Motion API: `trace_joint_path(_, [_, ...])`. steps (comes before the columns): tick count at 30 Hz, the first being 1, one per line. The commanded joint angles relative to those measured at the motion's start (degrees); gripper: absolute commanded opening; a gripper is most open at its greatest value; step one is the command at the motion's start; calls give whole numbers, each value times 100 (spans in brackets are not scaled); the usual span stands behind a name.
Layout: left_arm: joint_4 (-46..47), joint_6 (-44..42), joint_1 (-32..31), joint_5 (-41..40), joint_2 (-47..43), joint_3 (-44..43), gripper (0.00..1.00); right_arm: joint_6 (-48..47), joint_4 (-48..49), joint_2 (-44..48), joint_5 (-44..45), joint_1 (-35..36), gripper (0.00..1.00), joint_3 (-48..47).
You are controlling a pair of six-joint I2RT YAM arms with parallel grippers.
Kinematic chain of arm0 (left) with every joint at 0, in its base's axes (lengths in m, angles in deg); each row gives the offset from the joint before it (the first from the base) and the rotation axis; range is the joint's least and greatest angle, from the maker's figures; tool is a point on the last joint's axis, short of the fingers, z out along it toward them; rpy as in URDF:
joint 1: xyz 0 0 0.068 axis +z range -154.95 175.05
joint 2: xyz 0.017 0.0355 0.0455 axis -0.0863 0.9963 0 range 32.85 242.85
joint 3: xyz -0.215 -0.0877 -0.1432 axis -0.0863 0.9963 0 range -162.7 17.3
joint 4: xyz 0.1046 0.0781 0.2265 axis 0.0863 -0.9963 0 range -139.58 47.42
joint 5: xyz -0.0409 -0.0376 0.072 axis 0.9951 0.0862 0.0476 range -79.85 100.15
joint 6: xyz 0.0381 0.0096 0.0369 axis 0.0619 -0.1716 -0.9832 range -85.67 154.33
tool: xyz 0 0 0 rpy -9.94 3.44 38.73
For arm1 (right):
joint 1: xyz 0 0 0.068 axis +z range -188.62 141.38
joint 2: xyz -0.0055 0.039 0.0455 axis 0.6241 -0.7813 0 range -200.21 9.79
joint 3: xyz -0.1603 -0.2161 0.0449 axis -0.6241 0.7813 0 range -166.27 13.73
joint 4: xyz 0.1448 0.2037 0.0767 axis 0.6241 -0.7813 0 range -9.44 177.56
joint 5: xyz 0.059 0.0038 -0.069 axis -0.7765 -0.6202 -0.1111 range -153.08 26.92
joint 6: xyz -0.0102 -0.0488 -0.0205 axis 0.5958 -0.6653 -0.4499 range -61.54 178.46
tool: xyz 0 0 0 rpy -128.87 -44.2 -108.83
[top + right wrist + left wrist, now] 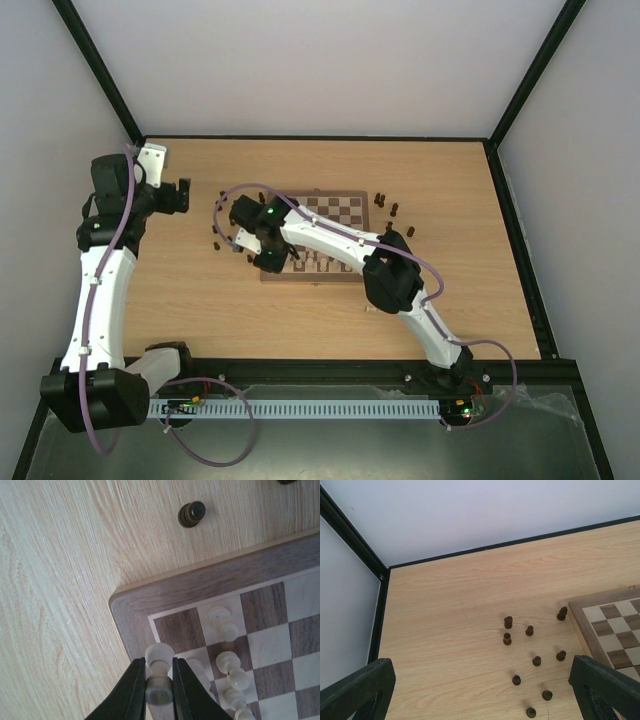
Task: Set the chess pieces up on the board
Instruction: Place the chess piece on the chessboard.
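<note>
The right pincer (159, 674) is clamping a pale piece (160, 655) between its fingertips, the piece's long axis running along the fingers. Just ahead of the tips, the corner square of the board (165, 587) is sitting bare, with other pale men (223, 622) standing to the right. This arm looks the nearer; the left pincer (481, 680) is hanging wide apart above the dark pieces (507, 622).

Light wood tabletop (180, 290) bearing the board (340, 208), loose dark chess pieces (529, 630) on either side.
</note>
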Motion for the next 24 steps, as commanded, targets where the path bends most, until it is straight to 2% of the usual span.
trace_joint_path(1, [-7,-82,49,84,-106,80,99,0,40,-183,-20,54,10,-126])
trace_joint_path(24, [71,-76,49,183,-1,132,99,78,216,-312,-6,-162,10,114])
